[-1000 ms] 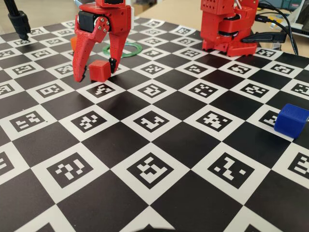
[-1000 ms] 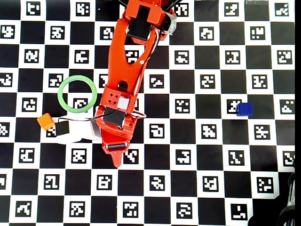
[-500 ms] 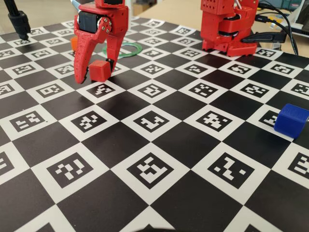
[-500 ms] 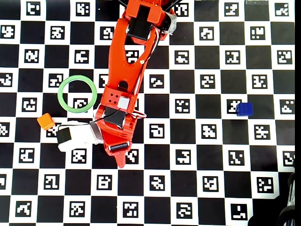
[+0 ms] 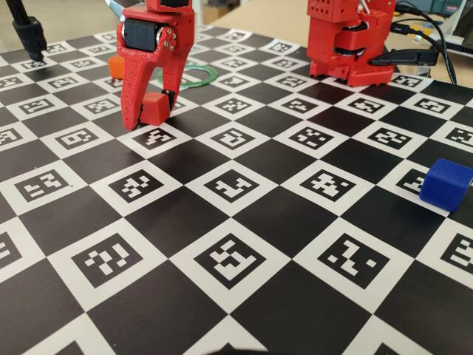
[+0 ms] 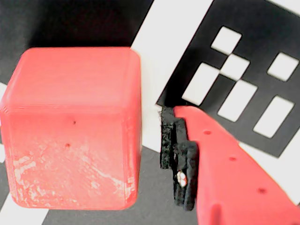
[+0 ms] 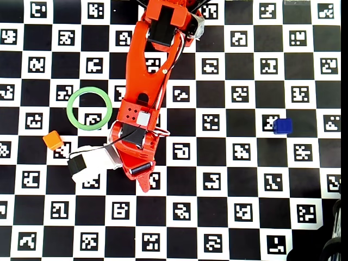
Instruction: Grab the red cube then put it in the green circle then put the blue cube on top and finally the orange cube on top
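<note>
Gripper (image 5: 151, 111) is down at the board w/ the red cube (image 5: 154, 108) between its fingers, closed in around it. In the wrist view the padded finger (image 6: 180, 161) sits just beside the cube (image 6: 75, 126) w/ a thin sliver of gap showing on that side, so it's likely closing, not yet a firm clamp; the other finger's contact is out of frame there. Cube looks to rest on the board, on a white/black square boundary, so the grab step is in hand and nothing's been carried yet. Green ring (image 7: 89, 108) lies empty, a short way off, behind the gripper in the fixed view (image 5: 191, 75) and up-left of it in the overhead view. Orange cube (image 7: 53, 140) sits just outside the ring, lower-left in the overhead view, close to the path; the carry shd clear it. Blue cube (image 7: 282, 125) is well apart, far right side of the board (image 5: 244, 251), waiting its turn. Red cube isn't visible from overhead — arm covers it. Next calls for a firm squeeze, lift, short swing to the ring centre.
</note>
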Available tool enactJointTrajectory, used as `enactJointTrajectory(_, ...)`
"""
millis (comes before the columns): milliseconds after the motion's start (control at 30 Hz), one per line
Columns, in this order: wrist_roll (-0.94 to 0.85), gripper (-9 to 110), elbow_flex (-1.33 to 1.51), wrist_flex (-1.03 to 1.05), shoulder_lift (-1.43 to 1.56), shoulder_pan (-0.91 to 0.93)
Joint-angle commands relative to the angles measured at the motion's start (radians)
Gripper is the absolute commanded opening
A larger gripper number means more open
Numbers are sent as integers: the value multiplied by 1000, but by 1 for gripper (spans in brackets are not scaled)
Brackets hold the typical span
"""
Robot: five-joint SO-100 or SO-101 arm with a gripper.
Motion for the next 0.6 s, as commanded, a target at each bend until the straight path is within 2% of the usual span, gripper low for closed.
enactJointTrajectory(0,-26,43,-3,-25,55,-5)
enactJointTrajectory(467,-97,43,14,-43,58,0)
enactJointTrajectory(567,-104,32,17,-46,61,0)
